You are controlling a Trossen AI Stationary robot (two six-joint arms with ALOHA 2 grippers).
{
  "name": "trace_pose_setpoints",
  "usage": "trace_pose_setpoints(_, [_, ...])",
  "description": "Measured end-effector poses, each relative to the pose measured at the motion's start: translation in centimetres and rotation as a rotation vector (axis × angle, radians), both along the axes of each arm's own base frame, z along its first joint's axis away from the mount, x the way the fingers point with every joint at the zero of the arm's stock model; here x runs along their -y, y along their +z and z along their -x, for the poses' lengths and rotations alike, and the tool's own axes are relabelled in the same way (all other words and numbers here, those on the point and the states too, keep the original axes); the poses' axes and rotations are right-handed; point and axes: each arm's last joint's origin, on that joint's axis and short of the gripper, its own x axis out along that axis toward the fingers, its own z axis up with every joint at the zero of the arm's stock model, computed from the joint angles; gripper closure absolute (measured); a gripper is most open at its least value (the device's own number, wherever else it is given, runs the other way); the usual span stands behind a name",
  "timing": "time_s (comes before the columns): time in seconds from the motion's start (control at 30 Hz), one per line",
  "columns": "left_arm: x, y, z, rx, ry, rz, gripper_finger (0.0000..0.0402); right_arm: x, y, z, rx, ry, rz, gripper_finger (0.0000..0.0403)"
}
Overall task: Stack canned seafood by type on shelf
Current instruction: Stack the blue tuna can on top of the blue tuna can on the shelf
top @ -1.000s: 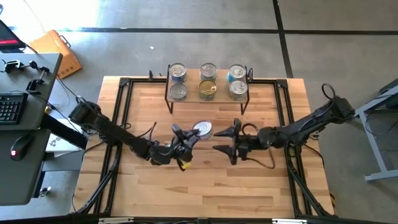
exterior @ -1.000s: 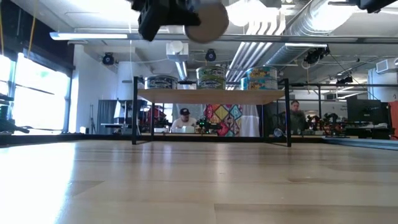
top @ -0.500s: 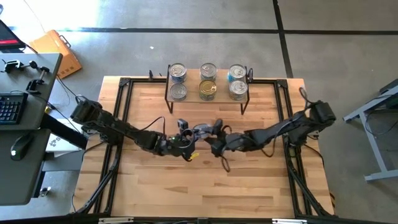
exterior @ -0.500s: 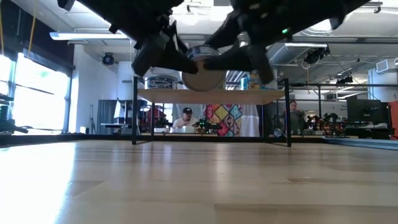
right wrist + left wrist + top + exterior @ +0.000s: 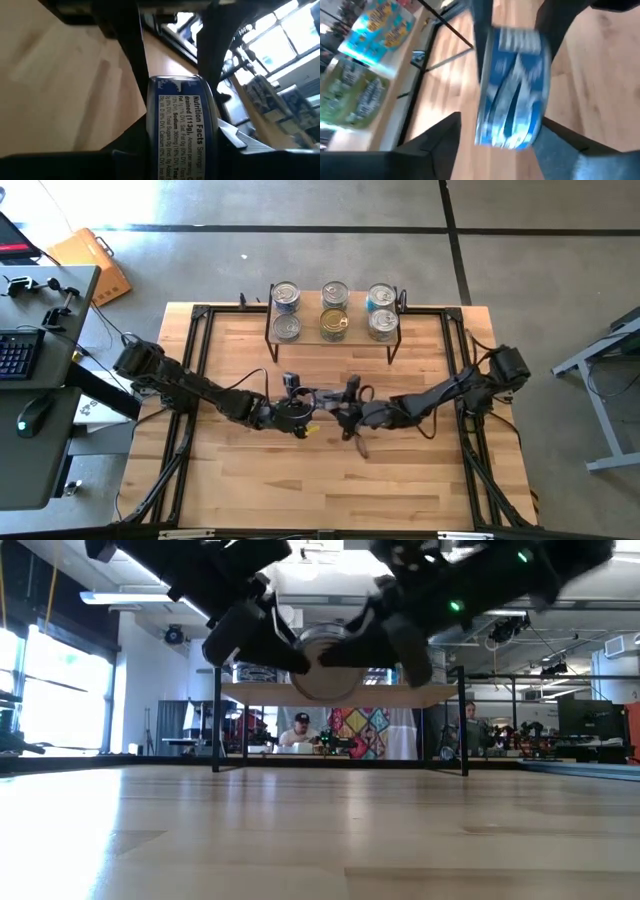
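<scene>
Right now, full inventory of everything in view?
shelf tins: six, silver lids except one gold, two rows of three on shelf
held tin: one, blue label, mid-air above table centre
shelf: one, light wood, black legs, table's far edge
table: one, butcher-block
people: two, background beyond shelf
keyboard: one, black, side desk
left gripper: one, dark, fingers open around held tin
right gripper: one, dark, fingers shut on held tin

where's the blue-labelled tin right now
The blue-labelled tin hangs above the table's middle, in front of the shelf, between the left gripper and right gripper.
</scene>
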Motion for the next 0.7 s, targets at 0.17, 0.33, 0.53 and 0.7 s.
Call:
trace_pose_setpoints(0.17, [0.4, -0.4, 0.2, 0.048, -0.026, 0.047, 0.0178, -0.2, -1.2, 2.2, 0.186, 0.109, -0.096, 0.0283])
trace_pose_setpoints(0.33, [0.8, 0.0, 0.0, 0.156, -0.123, 0.056, 0.0206, -0.3, -1.6, 3.3, 0.244, 0.137, -0.124, 0.0283])
trace_pose_setpoints(0.53, [0.5, 0.1, -0.3, 0.165, -0.171, 0.065, 0.0263, -0.4, -1.4, 3.1, 0.244, 0.151, -0.119, 0.0283])
trace_pose_setpoints(0.7, [1.2, 0.3, 0.0, 0.154, -0.191, 0.055, 0.0277, -0.4, -1.5, 3.1, 0.232, 0.148, -0.115, 0.0283])
